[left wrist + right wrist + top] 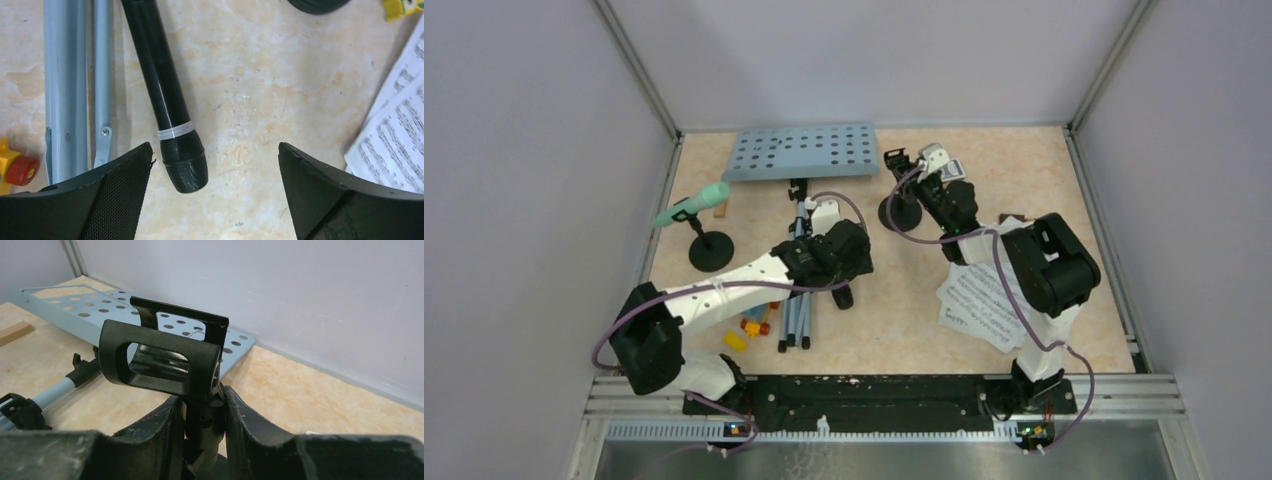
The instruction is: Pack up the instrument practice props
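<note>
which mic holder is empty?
The far-right mic holder, clamped in the right gripper, has an empty clip; the left-side mic holder carries the mint-green microphone.

I see the pale-blue music desk (802, 152) at the far edge of the table (894, 330). Left, a mint-green microphone (692, 205) sits in its black holder (711, 250); right, sheet-music pages (979, 300).
</note>
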Controlling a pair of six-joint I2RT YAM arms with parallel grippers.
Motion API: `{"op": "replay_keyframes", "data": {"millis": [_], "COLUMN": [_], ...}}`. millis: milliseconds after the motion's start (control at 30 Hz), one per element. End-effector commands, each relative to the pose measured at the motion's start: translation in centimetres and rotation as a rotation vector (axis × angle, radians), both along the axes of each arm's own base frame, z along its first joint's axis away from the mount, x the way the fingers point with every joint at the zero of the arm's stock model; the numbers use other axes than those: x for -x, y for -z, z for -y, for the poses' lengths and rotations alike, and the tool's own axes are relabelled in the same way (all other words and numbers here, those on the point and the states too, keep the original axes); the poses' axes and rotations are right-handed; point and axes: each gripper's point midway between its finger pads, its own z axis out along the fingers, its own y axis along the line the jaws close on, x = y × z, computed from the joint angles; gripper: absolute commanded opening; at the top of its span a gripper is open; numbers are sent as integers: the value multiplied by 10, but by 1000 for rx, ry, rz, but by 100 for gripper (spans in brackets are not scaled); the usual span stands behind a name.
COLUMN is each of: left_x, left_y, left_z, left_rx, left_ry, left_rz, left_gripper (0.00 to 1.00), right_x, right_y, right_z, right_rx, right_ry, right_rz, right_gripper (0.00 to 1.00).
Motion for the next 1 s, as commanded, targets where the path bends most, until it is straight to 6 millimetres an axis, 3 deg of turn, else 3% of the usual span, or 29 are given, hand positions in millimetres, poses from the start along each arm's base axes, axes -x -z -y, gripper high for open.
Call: {"op": "replay_keyframes", "data": {"millis": [0, 33, 133, 267, 433, 600, 767, 967], "left_x": [13, 16, 24, 33, 45, 59, 68, 75], "left_y": [-29, -32, -42, -55, -62, -72, -98, -140], "left_z": [11, 9, 2, -11, -34, -67, -99, -129], "left_rx": [50, 50, 58, 58, 48, 39, 79, 190], "left_ry": [118, 128, 152, 152, 113, 10, -157, -380], "left_rz": [13, 16, 26, 38, 33, 21, 42, 71], "left_gripper": [99, 99, 99, 99, 99, 99, 99, 99], "right_x": [-9, -7, 4, 25, 60, 94, 118, 138], "right_y": [-14, -12, -21, -34, -48, -49, -57, -51], "right_z": [1, 3, 12, 21, 27, 32, 43, 53], "right_rx": [34, 32, 8, -19, -65, -93, -123, -149], "right_ry": [-7, -4, 16, 17, -31, -81, -68, -52], "right_rz": [46, 37, 31, 16, -10, -87, -143, -221], "right_gripper": [40, 50, 66, 76, 78, 77, 76, 76]}}
